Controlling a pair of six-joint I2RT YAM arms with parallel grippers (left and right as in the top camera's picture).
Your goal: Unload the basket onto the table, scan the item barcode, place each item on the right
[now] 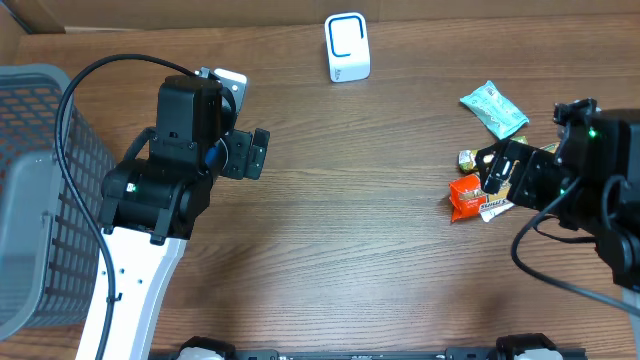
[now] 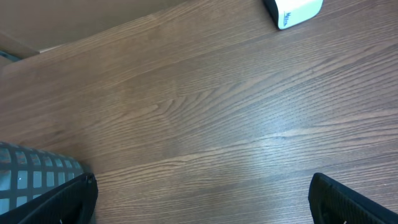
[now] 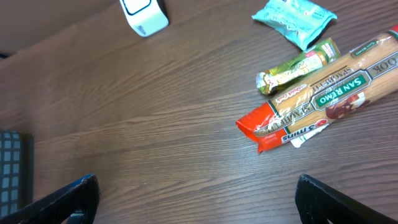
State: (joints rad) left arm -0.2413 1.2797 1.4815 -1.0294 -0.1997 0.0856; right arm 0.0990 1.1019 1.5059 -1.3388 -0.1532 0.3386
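Several grocery items lie at the table's right. A long San Remo spaghetti pack with an orange-red end rests flat. A small green-gold packet lies beside it, and a teal packet farther back. I cannot make out a barcode on any of them. The white scanner stands at the far middle edge. My right gripper hovers open over the spaghetti pack, nothing between its fingers. My left gripper is open over bare wood at the left, holding nothing.
A grey mesh basket takes up the left edge, and its corner shows in the left wrist view. The left arm's black cable loops above the basket. The scanner shows at the top of both wrist views.
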